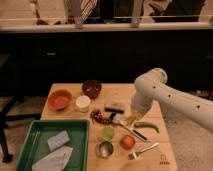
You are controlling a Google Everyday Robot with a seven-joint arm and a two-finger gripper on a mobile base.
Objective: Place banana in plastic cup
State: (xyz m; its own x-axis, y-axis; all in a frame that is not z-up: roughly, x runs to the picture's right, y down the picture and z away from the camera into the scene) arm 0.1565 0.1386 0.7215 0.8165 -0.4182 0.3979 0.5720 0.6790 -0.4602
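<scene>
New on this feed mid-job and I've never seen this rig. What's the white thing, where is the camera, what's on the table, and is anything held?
The white thing is the robot's single arm, reaching in from the right. Its gripper hangs low over the middle of the wooden table, fingers shut. There is one camera, looking down at the table from its near side.

A pale-yellow shape at the gripper's tip is probably the banana; whether it is truly gripped I cannot tell. The light-green plastic cup stands just left of it and nearer the camera, beside a metal cup and a tomato.

Also there: green pepper, fork, orange bowl, dark bowl, white cup, green tray.
</scene>
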